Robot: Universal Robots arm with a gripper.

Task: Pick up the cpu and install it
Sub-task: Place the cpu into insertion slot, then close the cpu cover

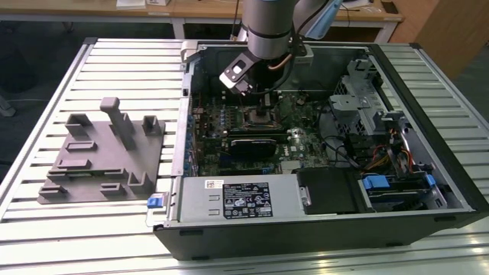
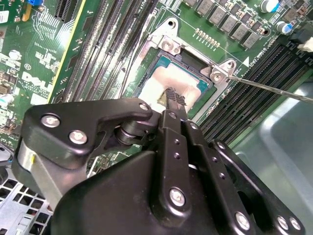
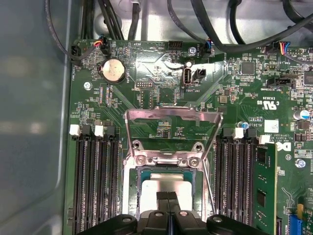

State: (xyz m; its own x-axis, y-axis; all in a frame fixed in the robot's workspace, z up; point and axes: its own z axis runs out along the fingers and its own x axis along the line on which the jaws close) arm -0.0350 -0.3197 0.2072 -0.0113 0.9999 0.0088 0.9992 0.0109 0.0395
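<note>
Gripper [image 3: 167, 197] is hanging straight down from the arm [image 1: 267, 26] into the open computer case [image 1: 306, 238]. Its two fingers [image 2: 166, 132] are pressing together with nothing clamped between them. The tips are sitting over the middle of the cpu [image 3: 168, 182]; whether they are touching its metal top I cannot tell.

The cpu is lying flat in its socket on the green motherboard [image 3: 161, 98], its silvery top and pale rim showing in both wrist views. The socket's metal load plate [image 3: 171, 113] is standing swung up and open, clear of the chip. Its thin lever [image 2: 274, 89] is sticking out to one side over the memory slots [image 3: 93, 181]. A round coin cell [image 3: 113, 70] is sitting near the board's edge.

In the exterior view the case is lying on its side on the slatted desk [image 1: 77, 240], with a silver power supply [image 1: 240, 197] running along its near wall. A grey fixture [image 1: 99, 154] is resting on the desk, just beside the case on the exterior view's left.
</note>
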